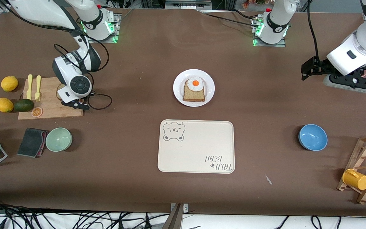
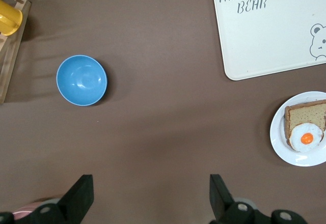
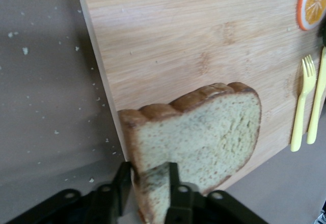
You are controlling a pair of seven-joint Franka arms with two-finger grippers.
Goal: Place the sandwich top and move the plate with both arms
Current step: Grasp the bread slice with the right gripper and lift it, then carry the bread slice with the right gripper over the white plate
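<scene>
The sandwich top point(image 3: 204, 132), a plain brown-crusted bread slice, lies on a wooden cutting board point(image 3: 193, 46) at the right arm's end of the table. My right gripper point(image 3: 147, 170) is closing on one corner of it, one finger on each face, and that corner is tipped up. In the front view the right gripper point(image 1: 75, 103) hides most of the slice point(image 1: 60, 90). The white plate point(image 1: 178, 87) stands mid-table with an egg-topped slice point(image 1: 194, 90) on it. My left gripper point(image 1: 304, 70) waits open over bare table at the left arm's end, nothing between its fingers point(image 2: 81, 191).
A cream bear-print tray point(image 1: 199, 149) lies nearer the camera than the plate. A blue bowl point(image 1: 312, 137) and a rack with a yellow mug point(image 1: 356, 179) are toward the left arm's end. Two lemons point(image 1: 9, 83), an avocado point(image 1: 23, 105), a yellow fork and knife, a green bowl point(image 1: 58, 139) and a cloth point(image 1: 32, 142) surround the board.
</scene>
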